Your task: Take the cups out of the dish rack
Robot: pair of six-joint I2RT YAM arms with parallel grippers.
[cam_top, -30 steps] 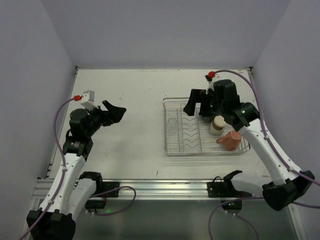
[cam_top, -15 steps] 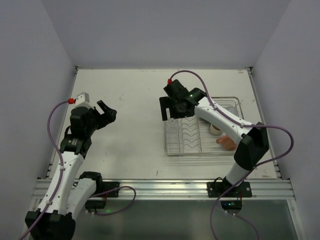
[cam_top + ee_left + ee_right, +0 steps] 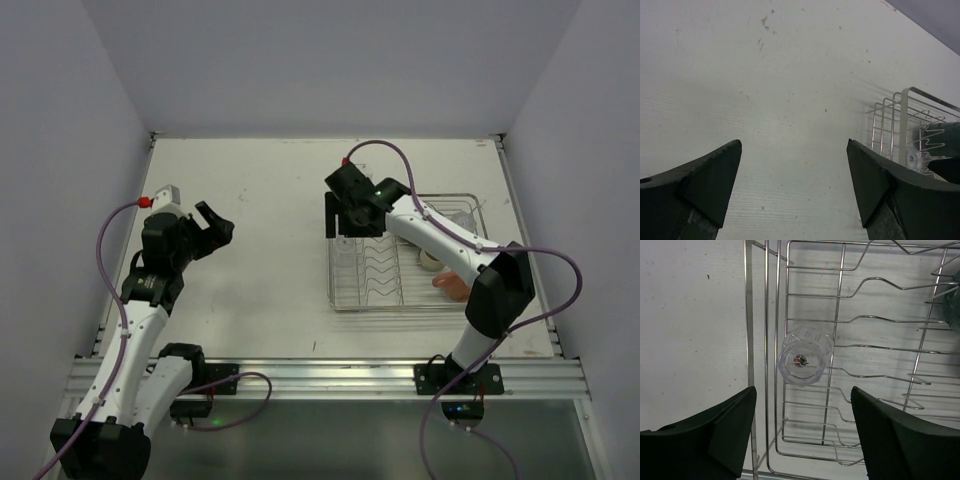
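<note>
Left arm [image 3: 128, 335] rises along the frame's left, elbow bent. Left gripper [image 3: 216, 222] sits centre-left, jaws wide apart, empty. Right arm [image 3: 440, 235] reaches from lower right to centre. Right gripper [image 3: 340, 222] points downward, jaws parted, empty.

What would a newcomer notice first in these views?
The right end effector hangs open above a clear tumbler sitting in the left section of the silver dish rack. Next, the salmon-pink cup at the rack's near right corner, beside a cream cup, both partly behind the arm. The left end effector is open over the table, far left.
</note>
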